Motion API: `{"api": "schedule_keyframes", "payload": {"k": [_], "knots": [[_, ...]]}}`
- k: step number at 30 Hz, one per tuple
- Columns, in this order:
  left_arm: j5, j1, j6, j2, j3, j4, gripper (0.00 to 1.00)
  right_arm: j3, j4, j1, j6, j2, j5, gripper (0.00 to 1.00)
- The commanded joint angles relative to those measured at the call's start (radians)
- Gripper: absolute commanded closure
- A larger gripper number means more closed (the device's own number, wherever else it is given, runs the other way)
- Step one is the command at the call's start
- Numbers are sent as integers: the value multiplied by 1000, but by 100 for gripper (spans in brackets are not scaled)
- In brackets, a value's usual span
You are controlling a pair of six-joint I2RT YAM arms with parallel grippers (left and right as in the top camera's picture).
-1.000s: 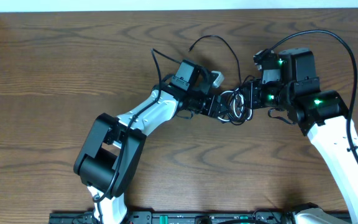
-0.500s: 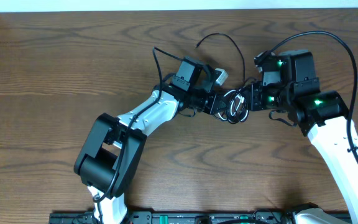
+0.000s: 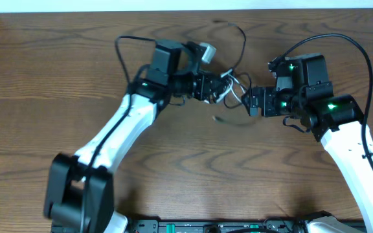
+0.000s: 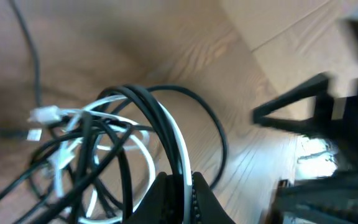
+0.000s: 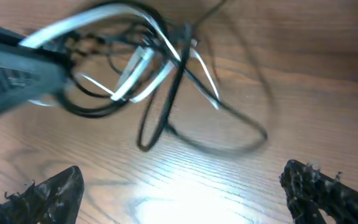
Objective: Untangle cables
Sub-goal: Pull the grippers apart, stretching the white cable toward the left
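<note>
Where the cables (image 3: 230,90) were: bunched in a knot of loops between the two grippers, over the far middle of the table (image 3: 44,65), with one free end trailing toward the back edge.
Left gripper (image 3: 214,89): clamped shut on a black strand and a whitish strand at the knot's near side.
Right gripper (image 3: 250,103): spread wide and holding nothing, just beside the knot and facing it.
Step in hand: by my reading, the right gripper was choosing a strand to draw out against the left's hold.
Doing it well: an outer loop looked the better target than the crossed centre. A close on one strand only, then a slow pull away from the left gripper, would likely loosen the knot rather than tighten it.
Risk: taking two crossed strands together would probably drag the whole bundle.
Left wrist view: only here did the pinch itself show, along with a small pale plug (image 4: 42,115) caught among the loops.
Right wrist view: both open fingers showed, with a low loop drooping above the wood.
Overhead: only here was the spacing of both arms plain, though the strands were blurred.
</note>
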Motion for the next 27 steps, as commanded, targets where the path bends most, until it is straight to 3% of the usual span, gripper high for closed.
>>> {"api": "schedule_keyframes", "payload": {"k": [1,5,11,18,20,22,23,24,27], "knots": [[24,1,-16,-71,9,10,93,0,28,1,-2,-6,-92,2],[24,1,-24,-107,9,10,92,0,55,1,42,14,-116,6],[24,1,-28,-108,9,6,93,0,76,1,58,32,-142,34],[67,1,-53,-108,9,11,92,-1,100,2,58,41,-134,33],[85,1,-54,-108,9,14,92,-1,113,2,58,48,-134,37],[87,1,-58,-108,9,14,92,-1,125,5,62,60,-134,53],[87,1,-61,-109,9,14,93,-1,137,12,62,75,-128,79],[88,1,-61,-109,9,14,93,-1,140,16,63,85,-104,96],[87,3,-60,-113,9,15,92,-1,134,21,111,123,5,99]]}}
